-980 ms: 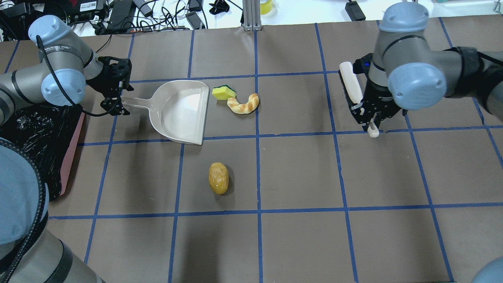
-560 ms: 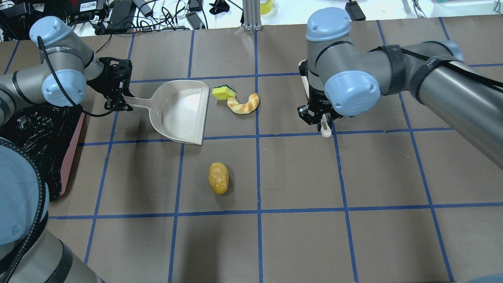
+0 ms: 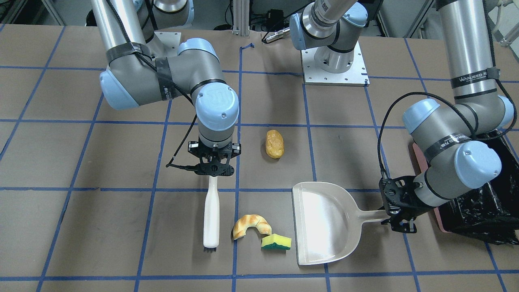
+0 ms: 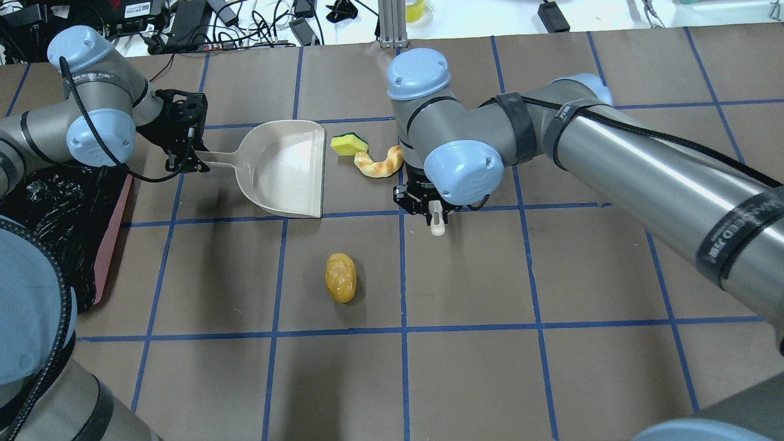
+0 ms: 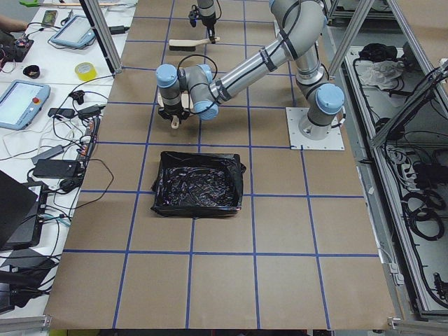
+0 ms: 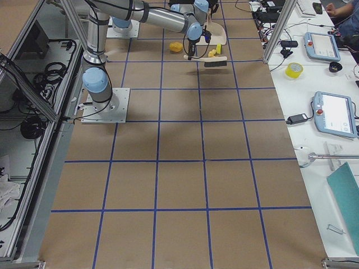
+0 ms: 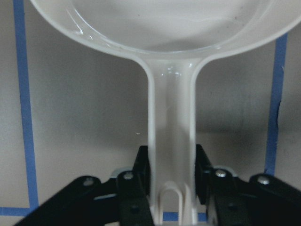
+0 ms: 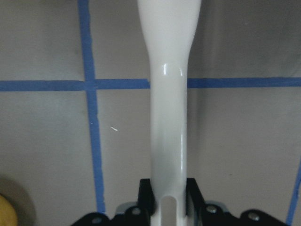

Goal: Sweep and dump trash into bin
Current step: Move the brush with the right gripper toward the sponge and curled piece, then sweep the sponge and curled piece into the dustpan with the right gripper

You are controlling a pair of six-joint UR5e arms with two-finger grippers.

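My left gripper [image 3: 399, 217] [image 4: 184, 153] is shut on the handle of the cream dustpan [image 3: 324, 223] [image 4: 288, 171], which lies flat with its mouth toward the croissant [image 3: 251, 225] [image 4: 380, 162] and the yellow-green sponge [image 3: 276, 242] [image 4: 349, 144]. My right gripper [image 3: 213, 168] [image 4: 429, 208] is shut on the handle of a white brush [image 3: 211, 219], which lies beside the croissant on the side away from the dustpan. The potato [image 3: 274, 144] [image 4: 340, 278] lies apart, nearer the robot. The pink bin with its black bag [image 3: 482, 211] [image 4: 55, 214] stands to the left of the left gripper.
The brown table has a blue tape grid. Cables and power bricks [image 4: 202, 24] lie past the far edge. The right arm's forearm [image 4: 643, 159] spans the table's right half. The left arm's elbow [image 3: 466, 162] hangs over the bin's edge.
My right arm has swung left across the table with the brush, from the far right to beside the croissant. The dustpan and left gripper have shifted slightly. The trash has not moved.
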